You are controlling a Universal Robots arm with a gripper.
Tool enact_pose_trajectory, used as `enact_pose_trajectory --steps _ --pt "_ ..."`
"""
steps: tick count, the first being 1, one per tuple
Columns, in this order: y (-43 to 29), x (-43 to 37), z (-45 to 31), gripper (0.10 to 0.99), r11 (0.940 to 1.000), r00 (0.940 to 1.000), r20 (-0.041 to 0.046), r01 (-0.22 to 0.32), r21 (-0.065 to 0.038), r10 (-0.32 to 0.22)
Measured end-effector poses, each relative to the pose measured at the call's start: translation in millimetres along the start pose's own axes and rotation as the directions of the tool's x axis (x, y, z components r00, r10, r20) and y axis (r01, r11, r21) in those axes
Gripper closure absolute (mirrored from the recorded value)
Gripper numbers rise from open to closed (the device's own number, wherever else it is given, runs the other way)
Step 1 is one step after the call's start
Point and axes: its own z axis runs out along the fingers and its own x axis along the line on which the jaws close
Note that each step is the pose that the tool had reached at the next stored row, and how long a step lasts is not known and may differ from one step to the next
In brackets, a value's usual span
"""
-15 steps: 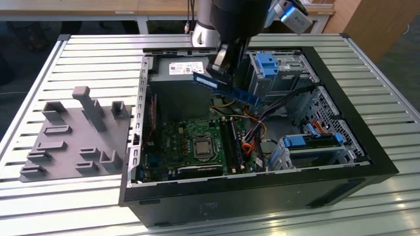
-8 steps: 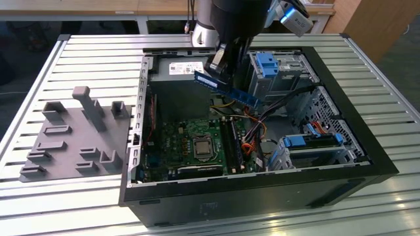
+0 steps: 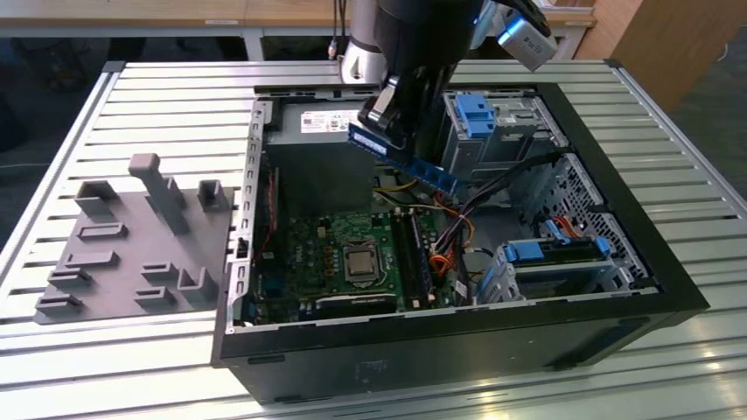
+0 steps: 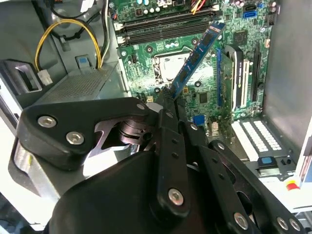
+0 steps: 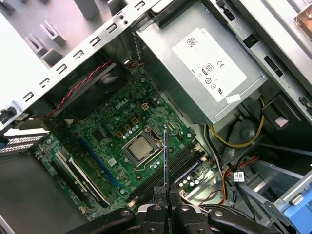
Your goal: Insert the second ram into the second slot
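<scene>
Right now your fingers (image 4: pixel 168 131) grip the second ram (image 4: pixel 195 56) near its middle, tilted above the motherboard (image 3: pixel 338 249), clear of the memory slots (image 4: pixel 161 30).

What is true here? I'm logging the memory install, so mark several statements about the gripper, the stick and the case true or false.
1. The gripper is shut on the second ram. True.
2. The second ram is seated in a slot. False: it hangs tilted above the motherboard.
3. The case is open, its motherboard exposed. True.
4. The grey fixture lies inside the case. False: it lies outside, at the exterior view's left.
</scene>
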Motion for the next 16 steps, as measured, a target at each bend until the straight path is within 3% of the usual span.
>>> enact_pose_trajectory --steps 8,16 --pt "0.0 0.0 0.1 0.949 0.9973 0.9973 0.0028 -0.073 0.001 0.073" --pt "0.0 0.0 0.4 0.949 0.9884 0.9884 0.0058 -0.152 0.001 0.152"
